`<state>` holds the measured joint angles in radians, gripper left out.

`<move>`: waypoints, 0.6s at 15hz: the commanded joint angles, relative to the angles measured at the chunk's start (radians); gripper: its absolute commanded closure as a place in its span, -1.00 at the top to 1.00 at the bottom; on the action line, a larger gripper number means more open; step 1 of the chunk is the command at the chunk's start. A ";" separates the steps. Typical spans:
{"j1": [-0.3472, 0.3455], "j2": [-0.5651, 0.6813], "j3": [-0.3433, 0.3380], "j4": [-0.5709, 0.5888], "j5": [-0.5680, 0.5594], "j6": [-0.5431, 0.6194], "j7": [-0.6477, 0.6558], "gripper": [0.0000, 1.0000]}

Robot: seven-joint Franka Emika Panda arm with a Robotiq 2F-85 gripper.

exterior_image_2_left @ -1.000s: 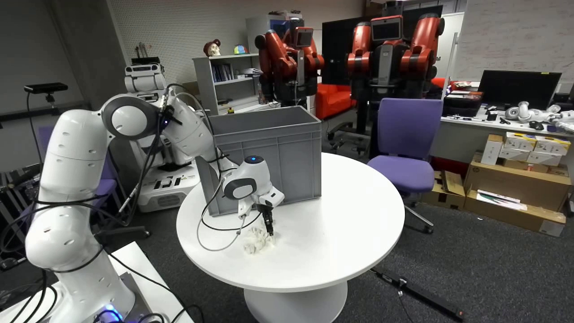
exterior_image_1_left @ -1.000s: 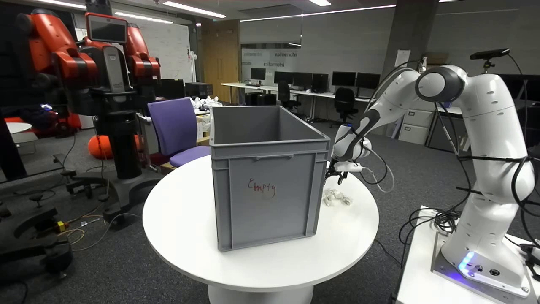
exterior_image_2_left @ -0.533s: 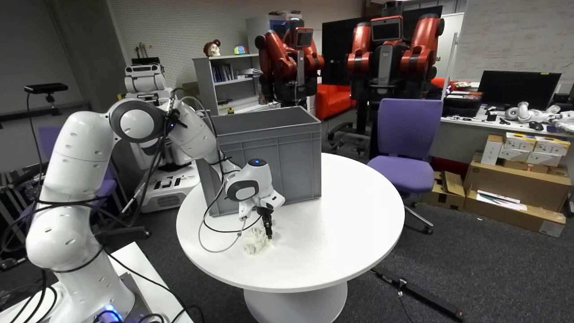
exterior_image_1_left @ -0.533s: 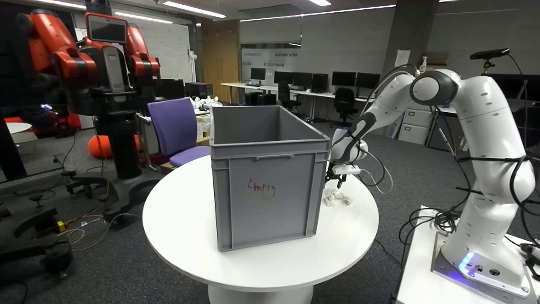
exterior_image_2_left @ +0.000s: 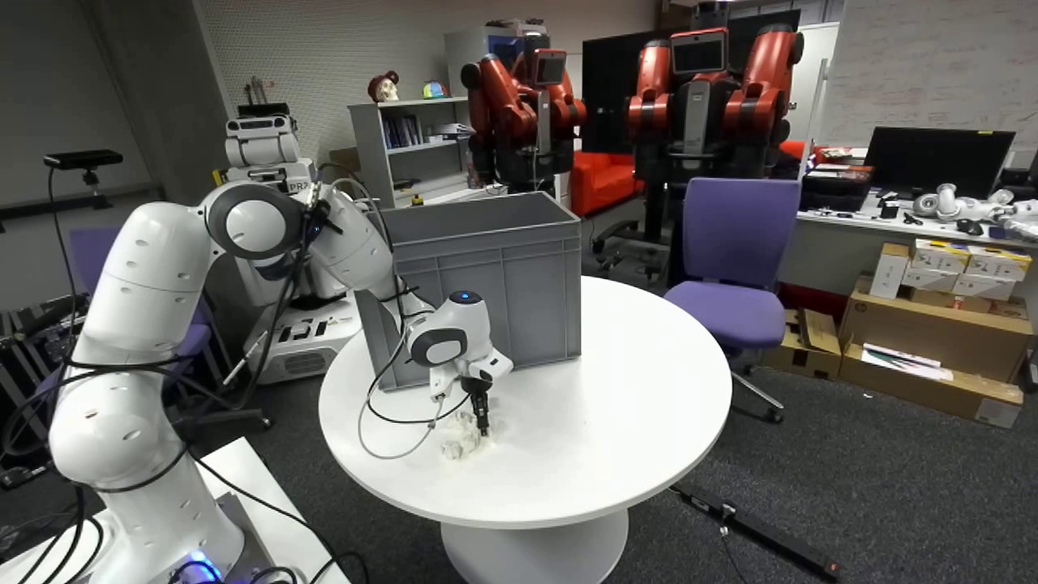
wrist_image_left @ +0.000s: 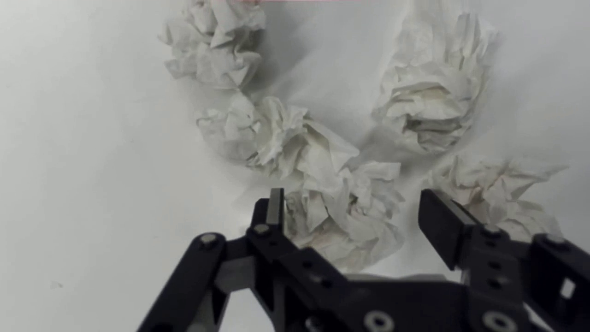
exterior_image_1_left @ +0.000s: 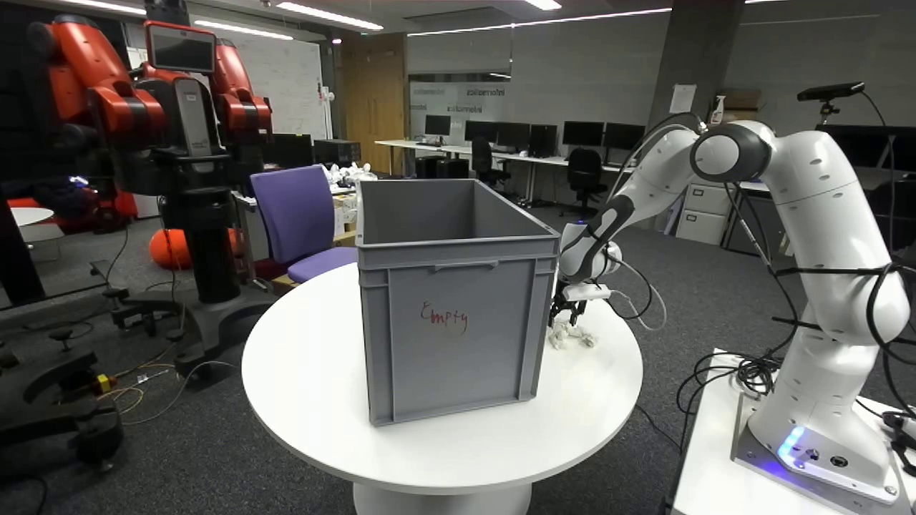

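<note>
The round white table (exterior_image_1_left: 300, 386) is the work surface and appears in both exterior views. My white arm (exterior_image_2_left: 150, 259) is mounted beside it, with the wrist bent down over the tabletop. A purple chair (exterior_image_2_left: 734, 227) stands near the table edge. The gray bin (exterior_image_1_left: 458, 365) stands upright on the table; the word "Empty" is handwritten in red on a side wall, and the bin floor is hidden from me.

The gripper (wrist_image_left: 351, 205) points down near the bin, low over the tabletop. The jaws stand wide apart. A crumpled paper wad (wrist_image_left: 355, 235) lies between them, with a visible gap to the jaw at the right of the wrist view; at the opposite jaw I cannot tell whether there is contact.

A second wad (wrist_image_left: 281, 133) meets it at the upper left. A third wad (wrist_image_left: 214, 50) lies beyond that one. A fourth wad (wrist_image_left: 428, 97) lies at the upper right. A fifth wad (wrist_image_left: 511, 198) is partly covered by the right-hand jaw. All five rest on the table, beside the bin.
</note>
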<state>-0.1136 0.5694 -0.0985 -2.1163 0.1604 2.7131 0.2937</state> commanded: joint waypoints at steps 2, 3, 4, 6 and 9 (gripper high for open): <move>0.021 -0.011 -0.032 0.018 -0.016 -0.040 -0.015 -0.18; 0.022 -0.016 -0.035 0.016 -0.017 -0.043 -0.016 -0.35; 0.022 -0.022 -0.039 0.015 -0.018 -0.041 -0.014 -0.49; 0.017 -0.036 -0.044 0.013 -0.018 -0.047 -0.018 -0.80; 0.002 -0.067 -0.046 0.005 -0.008 -0.050 -0.029 -1.00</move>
<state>-0.1037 0.5573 -0.1306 -2.1056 0.1593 2.7129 0.2937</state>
